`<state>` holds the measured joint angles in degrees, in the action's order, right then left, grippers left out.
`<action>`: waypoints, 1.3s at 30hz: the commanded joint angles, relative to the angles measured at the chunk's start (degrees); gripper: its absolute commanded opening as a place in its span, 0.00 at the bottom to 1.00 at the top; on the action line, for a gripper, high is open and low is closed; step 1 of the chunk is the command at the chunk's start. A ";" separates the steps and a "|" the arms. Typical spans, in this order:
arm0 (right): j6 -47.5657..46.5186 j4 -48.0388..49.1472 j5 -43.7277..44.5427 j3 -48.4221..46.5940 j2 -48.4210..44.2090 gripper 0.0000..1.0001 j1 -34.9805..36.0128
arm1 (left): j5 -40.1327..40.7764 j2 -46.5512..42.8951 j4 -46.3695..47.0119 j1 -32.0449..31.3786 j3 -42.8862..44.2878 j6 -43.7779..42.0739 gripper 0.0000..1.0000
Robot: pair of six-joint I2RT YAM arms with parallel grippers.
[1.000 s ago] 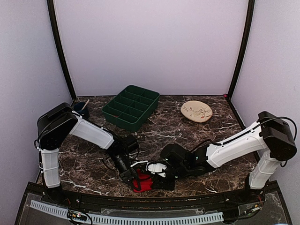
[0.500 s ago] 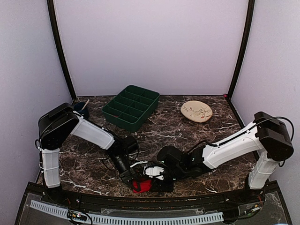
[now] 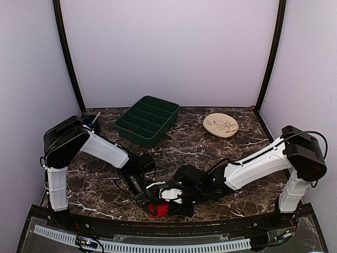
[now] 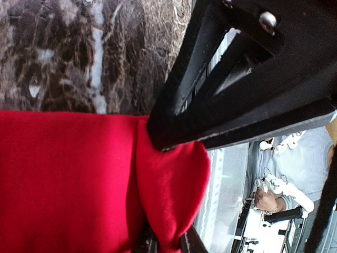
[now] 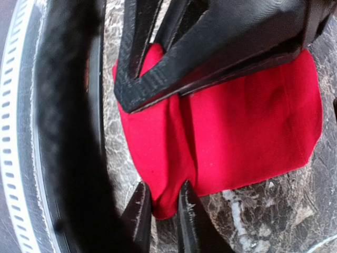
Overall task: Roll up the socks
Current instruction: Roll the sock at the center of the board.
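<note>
At the near edge of the dark marbled stone table lies one bundle of bright red fabric socks. The left gripper is pinched on a fold of it, and the right gripper is clamped on another. The bundle is more compact than a second ago, and the right arm has slid leftward. Farther back stand one dark green divided plastic tray, one cream patterned dish and, at far left, one small dark cup holding a stick.
</note>
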<state>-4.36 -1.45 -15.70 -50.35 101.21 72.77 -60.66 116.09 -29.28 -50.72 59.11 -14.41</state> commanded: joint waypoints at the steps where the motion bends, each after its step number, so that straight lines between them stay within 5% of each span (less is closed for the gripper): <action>1: -0.72 1.30 -1.24 -1.93 1.57 0.16 0.57 | 3.12 1.24 -1.68 -0.08 0.18 -1.05 0.13; 17: -0.10 -1.43 -0.01 -2.34 3.17 0.01 0.47 | 8.47 -2.38 -0.83 1.59 0.83 1.89 0.24; 39: 7.39 -1.64 4.31 1.39 0.92 0.00 -2.93 | 15.20 -10.99 -0.97 6.57 -1.10 4.22 0.26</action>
<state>0.73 0.62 -12.78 -50.70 102.39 71.00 -48.49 108.71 -30.55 -45.08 59.02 -10.87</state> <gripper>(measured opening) 0.046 0.261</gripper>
